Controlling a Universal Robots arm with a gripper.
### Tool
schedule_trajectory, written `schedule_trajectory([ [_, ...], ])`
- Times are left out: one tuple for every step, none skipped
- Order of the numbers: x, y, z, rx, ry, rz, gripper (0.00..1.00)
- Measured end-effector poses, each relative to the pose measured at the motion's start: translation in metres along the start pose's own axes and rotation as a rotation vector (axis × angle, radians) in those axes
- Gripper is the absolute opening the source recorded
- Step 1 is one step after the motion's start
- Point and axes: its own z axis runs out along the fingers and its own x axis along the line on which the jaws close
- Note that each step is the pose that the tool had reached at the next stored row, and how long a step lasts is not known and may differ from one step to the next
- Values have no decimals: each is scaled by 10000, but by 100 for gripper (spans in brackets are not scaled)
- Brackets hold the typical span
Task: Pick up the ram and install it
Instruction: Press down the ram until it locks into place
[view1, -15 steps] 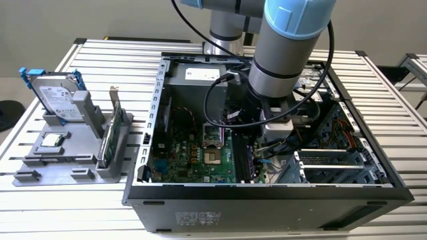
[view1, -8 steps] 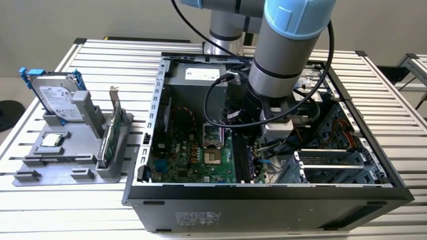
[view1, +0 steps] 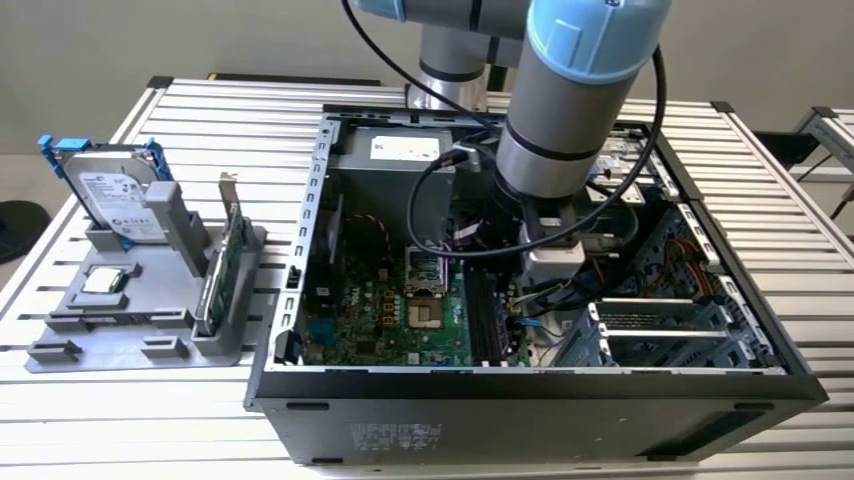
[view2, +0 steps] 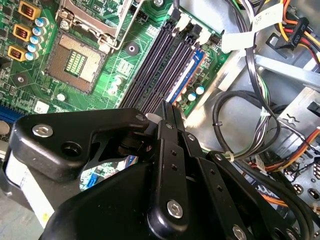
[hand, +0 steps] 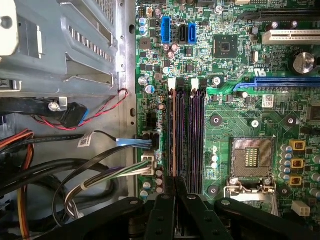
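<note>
The gripper (hand: 175, 187) hung low in the frame over the motherboard (hand: 240, 115) in the first wrist view, fingers (view2: 167, 117) pressed nearly together. They seemed to pinch the ram (hand: 174, 181) edge-on, directly above the slots (hand: 187, 135); the grip itself was not clearly visible.

The slim dark ram stick (hand: 175, 135) stands on edge in a black motherboard slot. Only its thin top edge shows.
</note>
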Motion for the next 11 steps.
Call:
schedule_trajectory([
  [0, 0, 3, -1, 0, 0, 0],
  [0, 0, 5, -3, -1, 0, 0],
  [0, 0, 7, -2, 0, 1, 0],
  [0, 1, 11, -1, 0, 0, 0],
  [0, 1, 13, -1, 0, 0, 0],
  [0, 1, 17, 0, 0, 0, 0],
  [0, 1, 20, 0, 0, 0, 0],
  [-1, 1, 22, -2, 0, 0, 0],
  [-1, 1, 22, -4, -1, 0, 0],
  [-1, 1, 23, -4, -1, 2, 0],
  [0, 1, 24, -3, 0, 2, 0],
])
